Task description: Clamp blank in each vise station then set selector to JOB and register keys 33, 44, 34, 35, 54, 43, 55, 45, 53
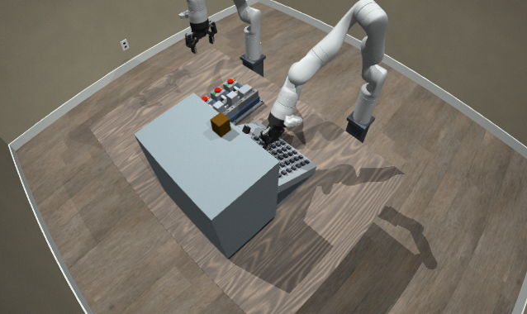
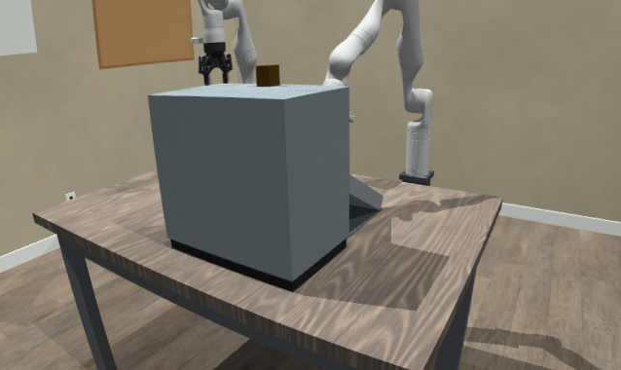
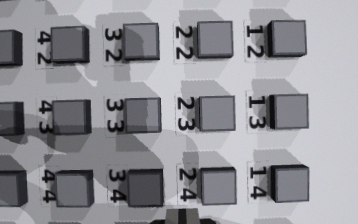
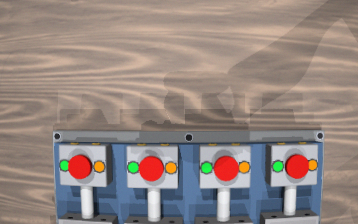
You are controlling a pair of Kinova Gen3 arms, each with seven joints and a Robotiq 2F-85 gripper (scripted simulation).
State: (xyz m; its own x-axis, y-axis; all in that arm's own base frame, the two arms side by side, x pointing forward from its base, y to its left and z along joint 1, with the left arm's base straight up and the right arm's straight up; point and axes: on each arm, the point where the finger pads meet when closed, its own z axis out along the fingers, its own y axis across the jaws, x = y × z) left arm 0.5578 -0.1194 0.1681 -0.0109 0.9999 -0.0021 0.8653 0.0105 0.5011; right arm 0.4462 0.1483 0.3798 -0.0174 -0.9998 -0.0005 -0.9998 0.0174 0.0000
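My left gripper (image 1: 266, 145) (image 3: 182, 215) is shut and empty, low over the keypad (image 1: 296, 177) (image 3: 337, 150). Its tips show at the bottom edge of the left wrist view, below and between key 34 (image 3: 145, 188) and key 24 (image 3: 218, 186). Key 33 (image 3: 143, 115), key 43 (image 3: 71, 116) and key 44 (image 3: 75, 189) show unlit. My right gripper (image 1: 203, 46) (image 2: 216, 82) is open and empty, high above the table. The vise unit (image 1: 249, 108) (image 4: 189, 136) has several red valve knobs (image 4: 151, 168) with green and orange lights. Its jaws are mostly cut off in the right wrist view. The amber lamp (image 1: 220, 125) (image 2: 268, 75) looks dark.
The large grey cabinet (image 1: 204, 165) (image 2: 226, 170) stands in front of the keypad and hides it in the exterior view. A small dark knob (image 1: 246, 129) sits between the vise unit and the keys. The wooden table (image 1: 274, 248) (image 2: 372, 273) extends around them.
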